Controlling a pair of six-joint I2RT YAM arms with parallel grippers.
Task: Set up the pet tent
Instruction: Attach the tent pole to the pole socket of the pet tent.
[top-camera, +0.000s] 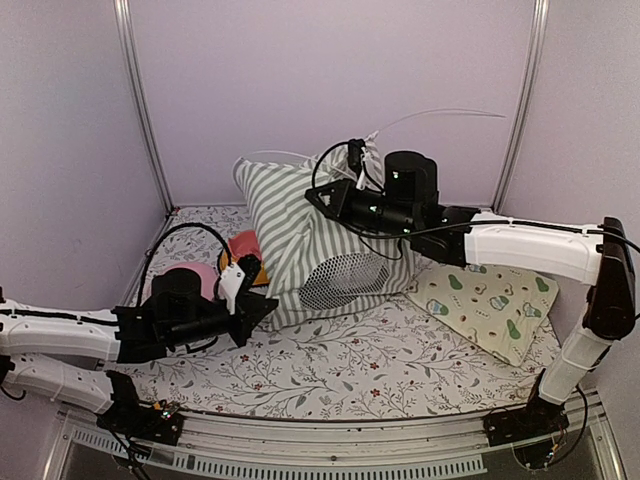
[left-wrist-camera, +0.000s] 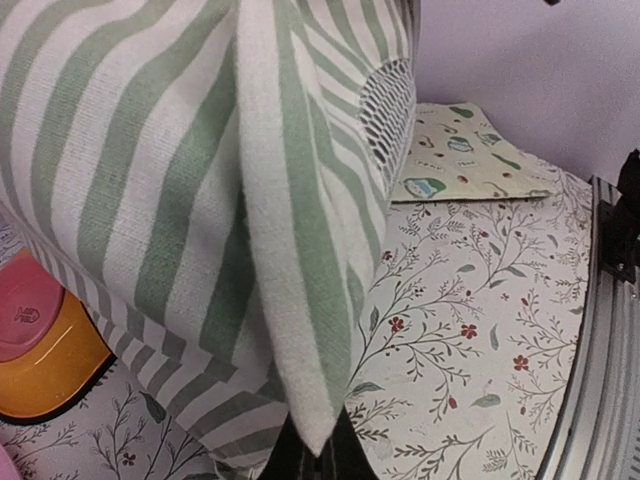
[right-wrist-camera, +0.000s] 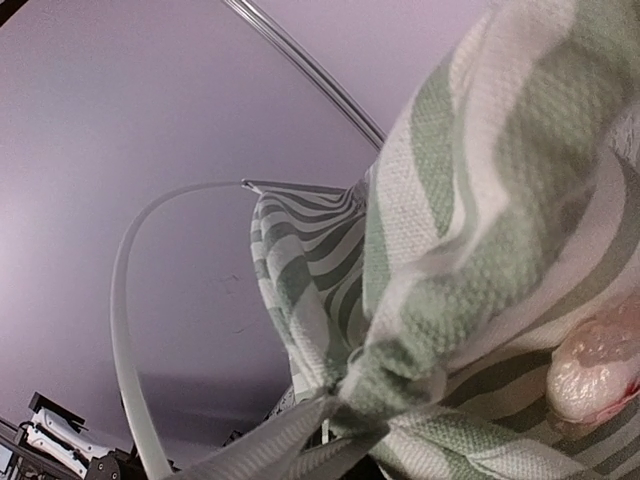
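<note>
Left pincer — lower left of frame, clamped on the tent's near bottom corner.
Tent — mid-frame, not yet standing, between bowl and mat.
Right pincer — clamped on its bunched top.
Pole — arcing out, upper right.
Risk: thin pinches likely slip under tension; tent collapses, pole springs free.

On my top feed the tent shows even sage-green and white stripes — its round mesh plain white, its pole thin and white too. The mat is pale yellow, dotted with green avocado prints. The bowl reads orange with a pink inset. The cloth is white, sprigged with grey-green twigs and small red flowers — the walls a flat lilac. My arms are white with black joints.
</note>
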